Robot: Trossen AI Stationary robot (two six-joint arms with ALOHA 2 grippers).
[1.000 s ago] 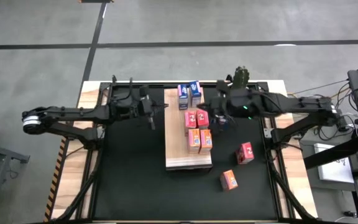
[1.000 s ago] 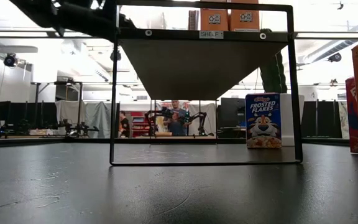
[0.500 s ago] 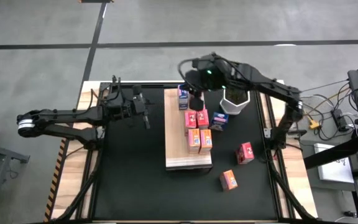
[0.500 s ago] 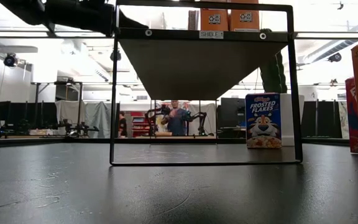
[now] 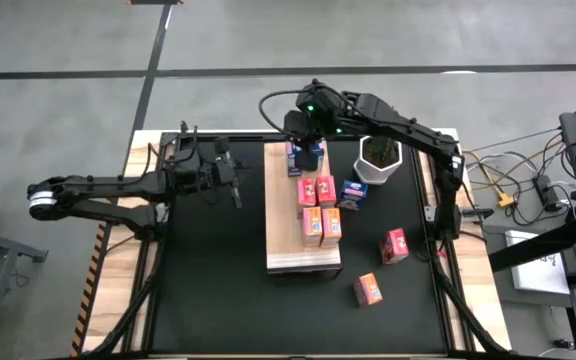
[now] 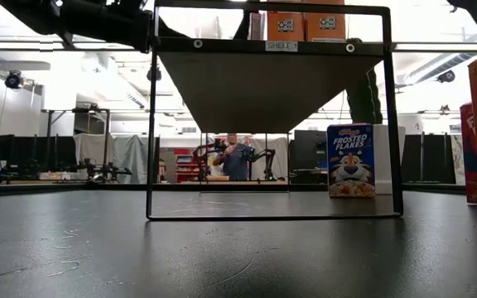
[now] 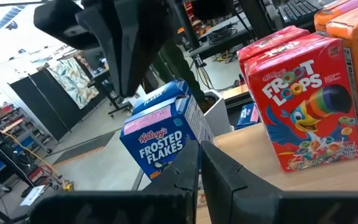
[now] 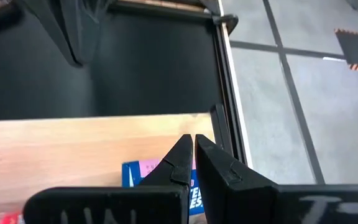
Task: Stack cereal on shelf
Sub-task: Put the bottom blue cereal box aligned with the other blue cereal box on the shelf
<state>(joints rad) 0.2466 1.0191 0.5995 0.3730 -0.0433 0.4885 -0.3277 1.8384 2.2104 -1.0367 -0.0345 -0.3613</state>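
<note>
The shelf (image 5: 290, 245) is a long light wood board raised on a black frame over the mat. On it stand blue cereal boxes (image 5: 304, 160) at the far end, then pink-red ones (image 5: 316, 190) and orange ones (image 5: 321, 226). Three more cereal boxes stand on the mat: blue (image 5: 353, 194), red (image 5: 395, 245), orange (image 5: 369, 290). My right gripper (image 5: 308, 150) is shut and points slanting down just over the blue boxes (image 8: 132, 175). My left gripper (image 5: 236, 192) is shut and hangs level, left of the shelf, facing the blue box (image 7: 160, 134). My right gripper's shut fingertips (image 7: 127, 87) stand close above the top of the blue box (image 7: 157, 99) at the shelf's far end. Whether they touch it I cannot tell.
A white-potted cactus (image 5: 378, 160) stands right of the shelf's far end, under my right arm. The shelf's black frame (image 6: 150, 124) rises from the mat. Open black mat (image 5: 208, 280) lies left of the shelf and toward the near edge.
My right gripper has swung from above the mat near the cactus toward the table's far edge and left, tipping further down, and now stands over the blue boxes at the shelf's far end. It has stayed shut. No box has moved.
</note>
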